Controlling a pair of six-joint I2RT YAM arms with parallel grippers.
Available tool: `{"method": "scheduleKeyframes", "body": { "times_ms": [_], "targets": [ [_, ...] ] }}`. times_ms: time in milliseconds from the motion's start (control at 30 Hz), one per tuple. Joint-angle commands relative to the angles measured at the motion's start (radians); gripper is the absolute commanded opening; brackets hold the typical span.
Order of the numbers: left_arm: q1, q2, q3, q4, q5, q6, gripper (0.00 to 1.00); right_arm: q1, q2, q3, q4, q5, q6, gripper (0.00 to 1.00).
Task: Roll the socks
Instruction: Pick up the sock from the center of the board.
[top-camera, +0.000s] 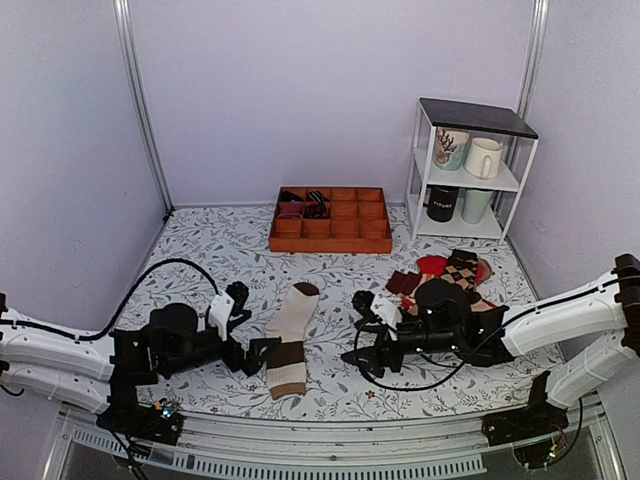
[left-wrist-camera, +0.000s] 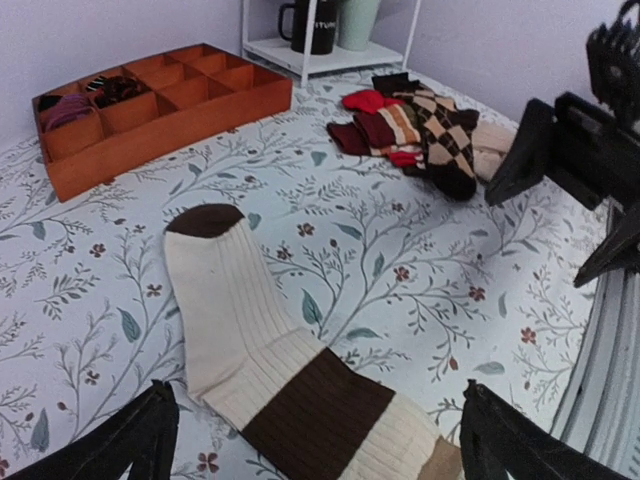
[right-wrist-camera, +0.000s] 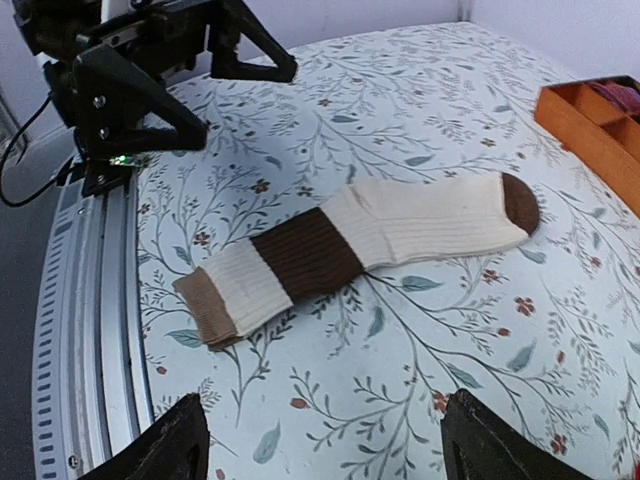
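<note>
Two grippers are spread wide, nothing held. The left gripper (top-camera: 262, 356) is positioned at the cuff end of the socks (top-camera: 290, 335); the right gripper (top-camera: 368, 352) is near, apart. The socks are laid flat on the floral-print table (top-camera: 220, 250). White lettering on the black mug (top-camera: 441, 203) cannot be read.

Table (top-camera: 215, 250) w/ floral-print cover is carrying four things: cream socks (top-camera: 290, 335) w/ brown band lying flat front-centre, toe pointing to the back; orange wooden tray (top-camera: 330, 243) sitting back-centre; white shelf rack (top-camera: 475, 117) standing back-right; mixed sock pile (top-camera: 460, 272) lying in front of the rack.
</note>
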Motion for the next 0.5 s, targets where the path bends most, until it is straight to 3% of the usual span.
{"method": "scheduleKeyframes", "body": {
  "times_ms": [0,167,467],
  "targets": [
    [-0.129,0.02,-0.069,0.075,-0.104,-0.011,0.96,0.044,0.129,0.083,0.071,-0.134,-0.157,0.8],
    [-0.188,-0.074,-0.156,0.087,-0.074,-0.05,0.86,0.066,0.282,0.175,0.07,-0.181,-0.238,0.77],
    [-0.233,-0.188,-0.208,0.0,-0.119,-0.201,0.8,0.097,0.47,0.312,0.1,-0.27,-0.315,0.69]
  ]
}}
